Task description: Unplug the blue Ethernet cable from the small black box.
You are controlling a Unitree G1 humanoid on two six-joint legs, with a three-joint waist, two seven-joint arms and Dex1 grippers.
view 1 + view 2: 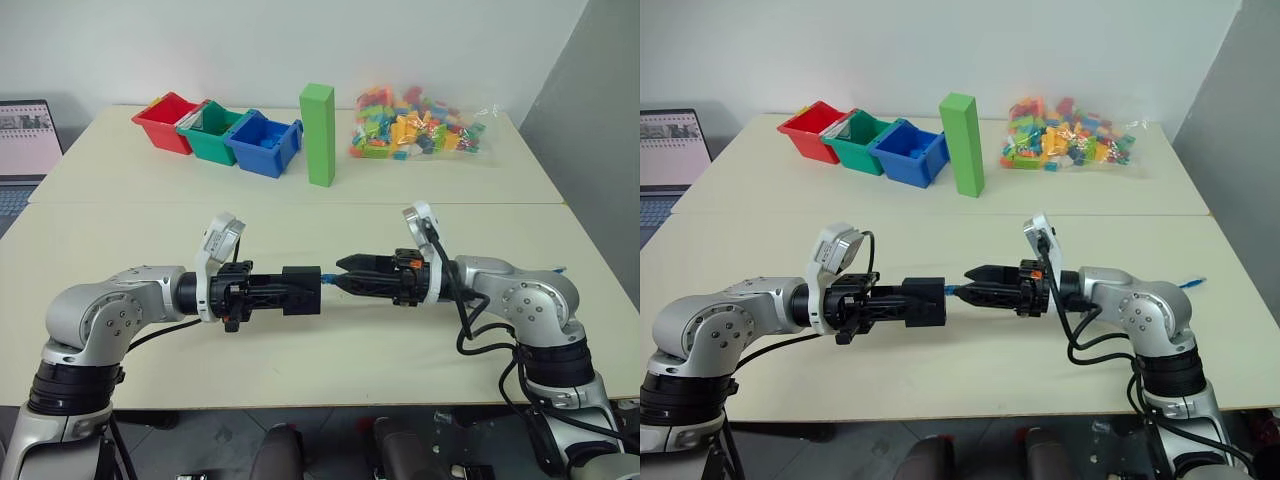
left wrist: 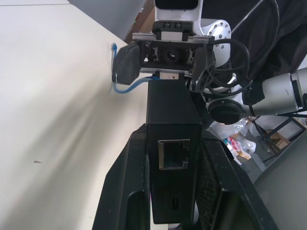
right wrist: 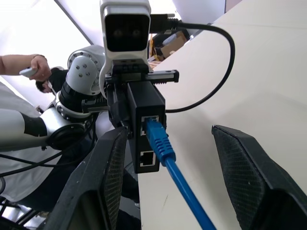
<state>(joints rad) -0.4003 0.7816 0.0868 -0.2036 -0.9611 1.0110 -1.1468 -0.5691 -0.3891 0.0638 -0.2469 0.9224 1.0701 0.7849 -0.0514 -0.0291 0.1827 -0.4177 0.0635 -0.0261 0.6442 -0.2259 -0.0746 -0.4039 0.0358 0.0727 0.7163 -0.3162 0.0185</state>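
My left gripper [image 1: 262, 290] is clamped tight on the small black box [image 1: 300, 291], holding it level above the table [image 1: 330, 350], out in front of the green block [image 1: 319, 134]. The blue Ethernet cable [image 3: 165, 153] is plugged into the box's upper port on the side facing my right gripper [image 3: 165, 191]. That gripper's two fingers stand apart, one on each side of the cable just behind the plug, not touching it. A person's hand [image 3: 38, 67] shows behind my left arm.
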